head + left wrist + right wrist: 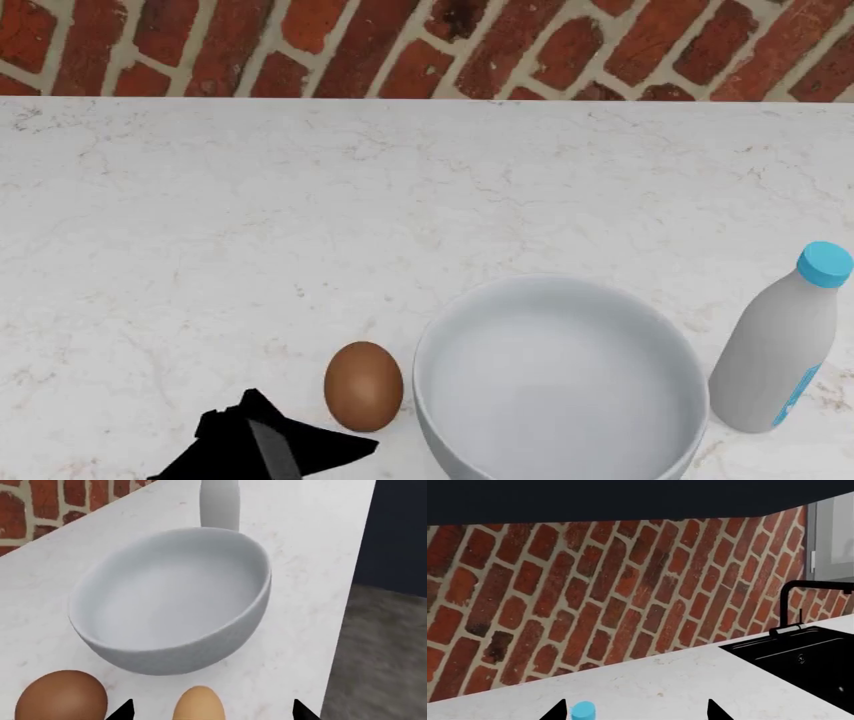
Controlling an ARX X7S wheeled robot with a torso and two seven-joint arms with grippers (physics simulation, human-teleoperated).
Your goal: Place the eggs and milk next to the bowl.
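Around the work area we find marble, brick, and a dark sink.

We see a white marble countertop (267,220) with faint grey veining spreading wide across the head view, and behind it a red brick wall (441,40) with pale mortar meeting its far edge. In the right wrist view we find the same brick (594,590) rising behind the counter, and a black sink (807,665) set into the counter's surface, with a black faucet (800,597) arching over it. Beyond the counter's edge in the left wrist view we make out a grey mottled floor (380,655).
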